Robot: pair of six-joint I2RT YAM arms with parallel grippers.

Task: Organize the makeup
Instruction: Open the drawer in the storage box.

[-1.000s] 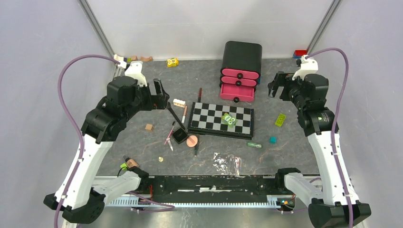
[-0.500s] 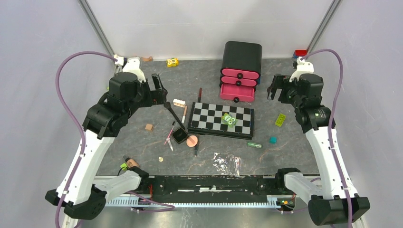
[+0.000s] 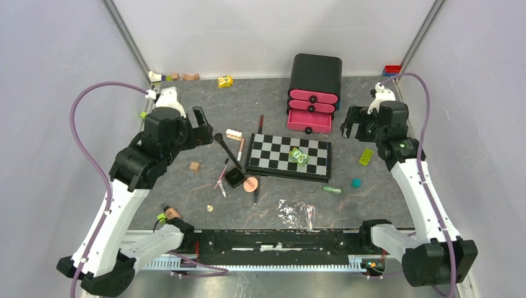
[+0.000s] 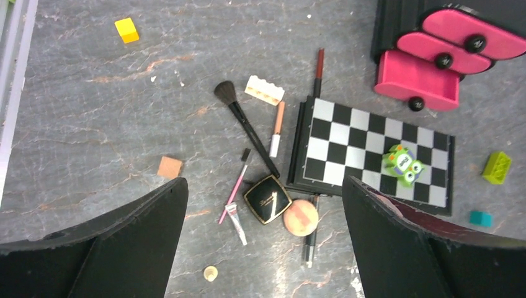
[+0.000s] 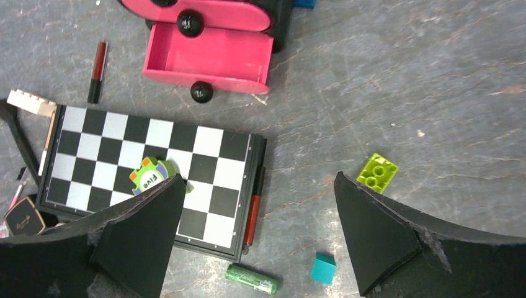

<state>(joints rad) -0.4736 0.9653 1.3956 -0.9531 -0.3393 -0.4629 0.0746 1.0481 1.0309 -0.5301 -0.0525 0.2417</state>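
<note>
The makeup lies left of the chequered board (image 3: 289, 156): a black brush (image 4: 247, 127), a black compact (image 4: 267, 198), a peach puff (image 4: 301, 216), a thin pink pencil (image 4: 234, 194) and a dark red pencil (image 4: 319, 64). A green tube (image 5: 251, 279) rests near the board's front right corner. My left gripper (image 3: 205, 126) hangs open above the brush end, holding nothing. My right gripper (image 3: 352, 124) is open and empty, right of the black drawer unit (image 3: 313, 93), whose pink bottom drawer (image 5: 211, 62) is pulled out.
A green toy (image 3: 299, 156) sits on the board. A lime block (image 3: 365, 156) and a teal block (image 3: 356, 182) lie right of it. A crumpled clear wrapper (image 3: 296, 213) is near the front edge. Small toys line the back wall. Side walls stand close to both arms.
The left gripper has pulled back slightly to the left, uncovering the brush head. The right gripper has come down. Both stay open.
</note>
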